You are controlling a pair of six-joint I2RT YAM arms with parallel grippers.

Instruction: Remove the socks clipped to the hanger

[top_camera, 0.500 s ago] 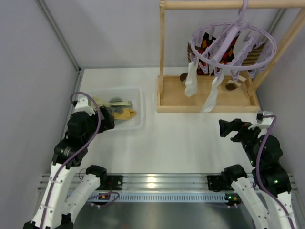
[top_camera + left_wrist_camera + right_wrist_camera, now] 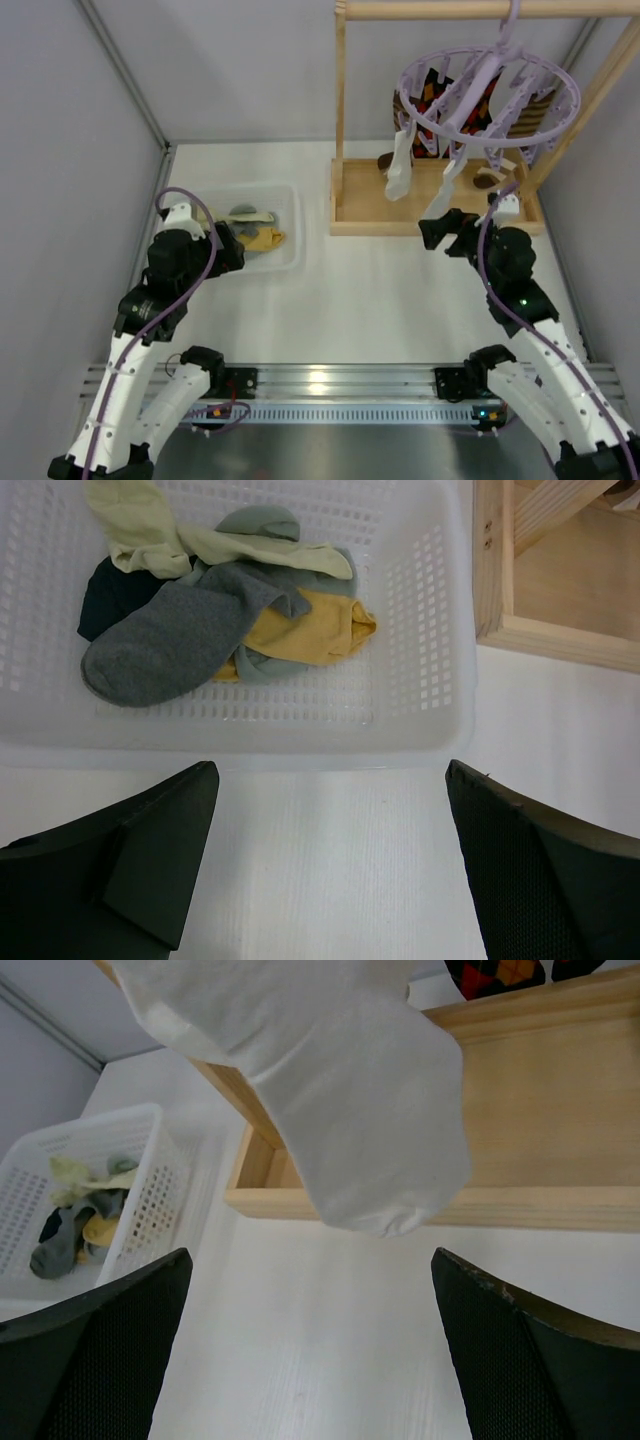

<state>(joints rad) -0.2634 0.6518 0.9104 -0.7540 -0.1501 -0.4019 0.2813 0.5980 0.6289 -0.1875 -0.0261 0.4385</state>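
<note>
The right gripper (image 2: 310, 1260) is spread wide and empty. A white sock (image 2: 340, 1110), hanging from the lavender hanger (image 2: 480, 78), dangles just ahead of and above its fingertips. The left gripper (image 2: 330, 775), equally wide and empty, hovers at the near rim of the white basket (image 2: 250, 748), with a grey sock (image 2: 170, 640) and a yellow sock (image 2: 300, 630) beyond.

Light: bright, even; you see faint shadows.
Glare: ribbed silver metal rail (image 2: 320, 381).
Focus: near plain white fabric sock (image 2: 330, 1110) slightly soft.
</note>
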